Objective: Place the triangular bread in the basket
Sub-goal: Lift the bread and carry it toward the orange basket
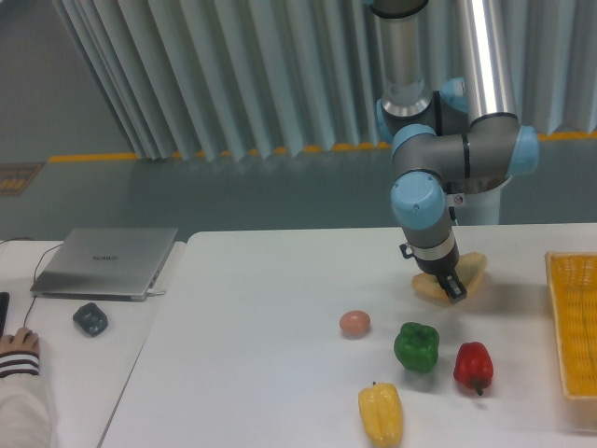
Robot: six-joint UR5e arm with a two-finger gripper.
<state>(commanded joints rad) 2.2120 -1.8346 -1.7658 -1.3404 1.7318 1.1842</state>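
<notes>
Fixed camera: your gripper point(451, 285) is down at the triangular bread point(465, 273), right over the wedge, with dark fingers point(454, 289) in front of it. It looks to be in contact with the bread, but the gap between the fingers is hidden from this angle, so you can't tell whether it's open or clamped on it. The bread sits tilted on the white counter point(270, 317), right of centre, one end poking out to the right of the gripper and a bit showing to the left. The basket point(571, 322) is at the far right edge of the counter, well apart from the bread and cut off by the frame. In front of the bread you've got a green pepper point(416, 345), a red pepper point(473, 366) just beside it, a yellow pepper point(381, 413) nearer the camera, and a small pinkish ball point(354, 323) to the left. Far left: a closed laptop point(104, 262), a dark mouse point(90, 319), and a person's hand point(17, 345) at the edge
</notes>
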